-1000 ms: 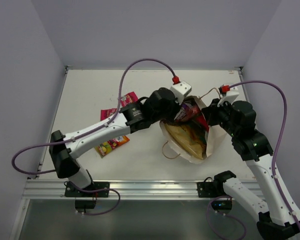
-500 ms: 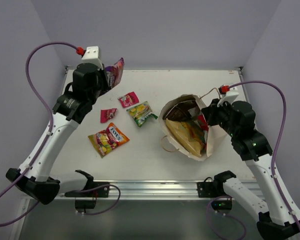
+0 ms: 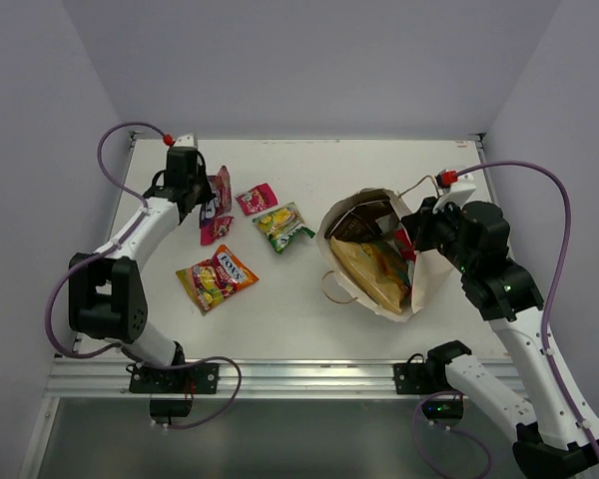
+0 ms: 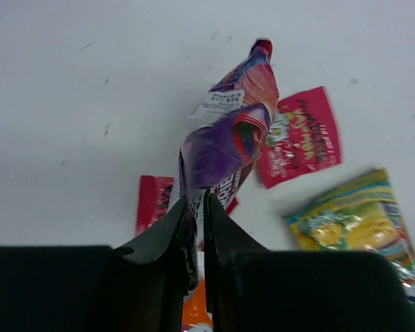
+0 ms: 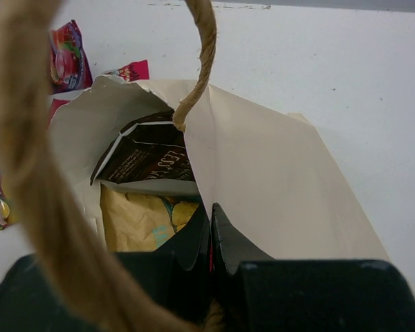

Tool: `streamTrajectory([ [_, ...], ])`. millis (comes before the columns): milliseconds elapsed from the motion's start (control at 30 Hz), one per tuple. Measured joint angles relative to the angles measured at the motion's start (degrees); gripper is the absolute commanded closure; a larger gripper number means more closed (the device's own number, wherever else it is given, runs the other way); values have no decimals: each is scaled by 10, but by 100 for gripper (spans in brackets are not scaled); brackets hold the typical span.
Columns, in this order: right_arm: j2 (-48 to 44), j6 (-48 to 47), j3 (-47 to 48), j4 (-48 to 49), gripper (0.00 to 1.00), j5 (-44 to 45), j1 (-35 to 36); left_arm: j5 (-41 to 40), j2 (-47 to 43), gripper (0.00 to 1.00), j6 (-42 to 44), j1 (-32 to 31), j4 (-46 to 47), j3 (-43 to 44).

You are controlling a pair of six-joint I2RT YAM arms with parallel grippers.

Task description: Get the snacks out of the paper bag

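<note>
The cream paper bag lies open at the right of the table, with a dark brown pouch and a tan pouch inside. My right gripper is shut on the bag's rim, with the cord handle looped in front of its camera. My left gripper is starting to let go of a purple packet at the far left, low over the table. In the left wrist view the packet hangs from my fingertips above a red packet.
On the table lie a pink packet, a red packet, a green-yellow packet and an orange-yellow packet. The bag's second handle lies on the table. Walls close in on the left, back and right.
My left arm pulled the purple packet out of the bag, swung it high to the far left, then lowered it near the red packet. The right arm has not moved.
</note>
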Motion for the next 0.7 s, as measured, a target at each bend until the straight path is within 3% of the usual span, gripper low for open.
streamTrajectory([
  [33, 0, 0, 0, 0, 98, 0, 0, 5, 11, 70, -6, 17, 14, -17],
  [67, 1, 0, 0, 0, 98, -1, 0, 9, 22, 52, -15, 35, 21, -31],
  [200, 1, 0, 0, 0, 98, -2, 0, 38, 40, 14, -38, 96, 20, -62],
  [267, 2, 0, 0, 0, 98, -2, 0, 56, 25, 9, -46, 103, 19, -69],
  [433, 9, 0, 6, -2, 98, 0, 0, 102, -89, 8, -54, 65, 15, -73],
  [567, 16, -2, 21, -15, 98, 10, 1, 133, -189, 9, -56, -53, 22, -44],
  [700, 21, -6, 44, -44, 96, 14, 2, 165, -210, 12, -45, -215, 62, -10],
])
